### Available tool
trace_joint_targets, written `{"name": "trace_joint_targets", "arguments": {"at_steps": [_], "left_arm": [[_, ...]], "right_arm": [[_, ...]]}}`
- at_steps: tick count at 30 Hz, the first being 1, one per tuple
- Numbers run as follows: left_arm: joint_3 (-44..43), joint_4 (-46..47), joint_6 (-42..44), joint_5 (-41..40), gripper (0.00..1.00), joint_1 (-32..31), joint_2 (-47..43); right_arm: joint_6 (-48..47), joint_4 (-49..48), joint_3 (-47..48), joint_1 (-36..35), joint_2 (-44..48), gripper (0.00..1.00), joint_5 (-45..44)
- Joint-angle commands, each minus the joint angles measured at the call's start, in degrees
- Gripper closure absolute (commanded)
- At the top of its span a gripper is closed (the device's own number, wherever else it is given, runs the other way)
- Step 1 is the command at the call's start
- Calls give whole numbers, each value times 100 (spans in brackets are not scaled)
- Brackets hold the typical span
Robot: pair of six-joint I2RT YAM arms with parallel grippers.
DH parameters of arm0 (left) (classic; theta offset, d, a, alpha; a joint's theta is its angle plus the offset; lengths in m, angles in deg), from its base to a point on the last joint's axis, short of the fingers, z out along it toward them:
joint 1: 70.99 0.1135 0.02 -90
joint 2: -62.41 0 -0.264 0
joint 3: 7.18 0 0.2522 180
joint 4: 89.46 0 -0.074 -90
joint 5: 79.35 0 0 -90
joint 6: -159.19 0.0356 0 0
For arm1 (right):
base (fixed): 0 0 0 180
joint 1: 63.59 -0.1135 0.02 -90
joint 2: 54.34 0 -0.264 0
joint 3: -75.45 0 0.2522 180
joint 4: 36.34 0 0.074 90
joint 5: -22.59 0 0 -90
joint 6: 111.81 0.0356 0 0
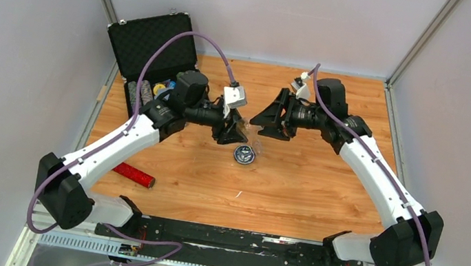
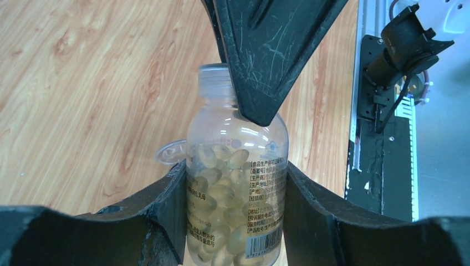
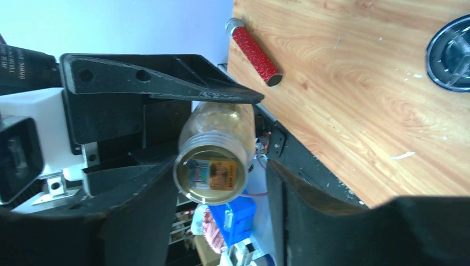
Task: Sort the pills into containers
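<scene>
Wooden table [image 1: 322, 187], one pill bottle [image 2: 238, 183], one dish [image 1: 244, 154].

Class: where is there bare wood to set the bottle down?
Free: wood between dish and near rail, right of the red tube; also the far-right corner beyond the right arm. Crowded: behind the dish, where left gripper and right gripper meet at the bottle; the case corner.

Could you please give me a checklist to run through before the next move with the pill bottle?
1. Grip of left tool on pill bottle: ok, clamped on both sides.
2. Bottle uncapped: not ok, cap still on.
3. Bottle free of right tool: not ok, its fingers straddle the neck.
4. Bottle mouth above dish: cannot tell.
5. Dish upright on table: ok.
</scene>
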Motion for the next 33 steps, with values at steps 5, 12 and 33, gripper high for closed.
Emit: {"name": "trace_joint_targets", "arguments": {"at_steps": [5,12,33], "left_arm": [[99,533,-227,139,100,-23,-302],[82,734,-815,791,100,-22,-281],[291,522,119,-124,100,-23,-191]], "right_arm": [[-62,-397,240,23,-55,85,486],[-2426,-1353,-483,38,336,100,1158],[-91,-487,-56,39,297,18,76]]}}
